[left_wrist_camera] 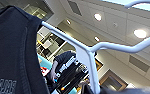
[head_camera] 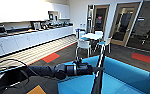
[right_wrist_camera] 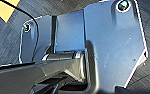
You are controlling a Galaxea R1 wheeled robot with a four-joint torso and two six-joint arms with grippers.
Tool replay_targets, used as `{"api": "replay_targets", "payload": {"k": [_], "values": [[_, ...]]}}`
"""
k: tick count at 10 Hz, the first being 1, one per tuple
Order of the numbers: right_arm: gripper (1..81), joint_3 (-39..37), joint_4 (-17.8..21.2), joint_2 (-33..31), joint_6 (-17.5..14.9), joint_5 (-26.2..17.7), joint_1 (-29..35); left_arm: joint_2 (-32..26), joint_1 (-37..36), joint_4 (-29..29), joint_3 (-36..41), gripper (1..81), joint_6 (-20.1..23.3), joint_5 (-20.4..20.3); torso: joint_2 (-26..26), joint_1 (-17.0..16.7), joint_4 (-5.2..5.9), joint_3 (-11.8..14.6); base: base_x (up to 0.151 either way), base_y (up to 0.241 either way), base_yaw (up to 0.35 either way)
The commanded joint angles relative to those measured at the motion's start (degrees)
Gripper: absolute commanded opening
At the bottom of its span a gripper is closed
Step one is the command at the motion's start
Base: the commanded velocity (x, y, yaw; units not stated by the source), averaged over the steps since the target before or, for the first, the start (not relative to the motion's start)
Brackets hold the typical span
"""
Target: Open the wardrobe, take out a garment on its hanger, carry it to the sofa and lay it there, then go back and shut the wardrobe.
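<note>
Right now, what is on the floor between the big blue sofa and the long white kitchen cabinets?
In the head view, between the bright blue sofa and the white cabinets lie dark carpet with an orange-red patch and pale striped flooring.

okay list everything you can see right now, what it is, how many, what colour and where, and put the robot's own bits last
sofa: one, bright blue, right in front of the robot, low in the head view
garment: one, black, hanging from the hanger, close to the left wrist camera
hanger: one, thin and pale, bearing the garment
table: one, white, beyond the sofa
chairs: white, around the table; count unclear
kitchen counter: one run, white cabinets with a dark top, along the left wall
doors: two, wood-framed with glass, on the far wall
floor patches: orange-red, on dark carpet
ceiling lights: several, round, white, seen from the left wrist
left arm: one, black, reaching over the sofa
</note>
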Motion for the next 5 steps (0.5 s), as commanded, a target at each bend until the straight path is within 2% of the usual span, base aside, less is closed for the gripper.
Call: {"api": "replay_targets", "payload": {"k": [1,2,3,5], "values": [[81.1,0.47,0.11,0.77,-0.32,-3.52,1.58,0.42,-9.28,1.93,1.56,1.0,0.82,-3.17,0.00,0.02,0.00,-2.10,0.075,0.000,0.000],[81.1,0.47,0.11,0.77,-0.32,-3.44,1.58,0.42,-9.28,1.93,1.56,1.0,0.82,-3.17,0.00,-0.02,0.00,-5.36,0.075,0.000,0.000],[81.1,0.47,0.11,0.77,-0.32,-3.44,1.67,0.42,-9.28,1.93,1.56,1.0,0.82,-3.25,-0.02,-0.03,0.00,-5.78,0.076,0.000,0.000],[81.1,0.47,0.11,0.77,-0.32,-3.44,1.67,0.42,-9.28,1.93,1.56,1.0,0.82,-3.26,-0.02,-0.03,0.00,-8.96,0.075,0.000,0.000]]}}
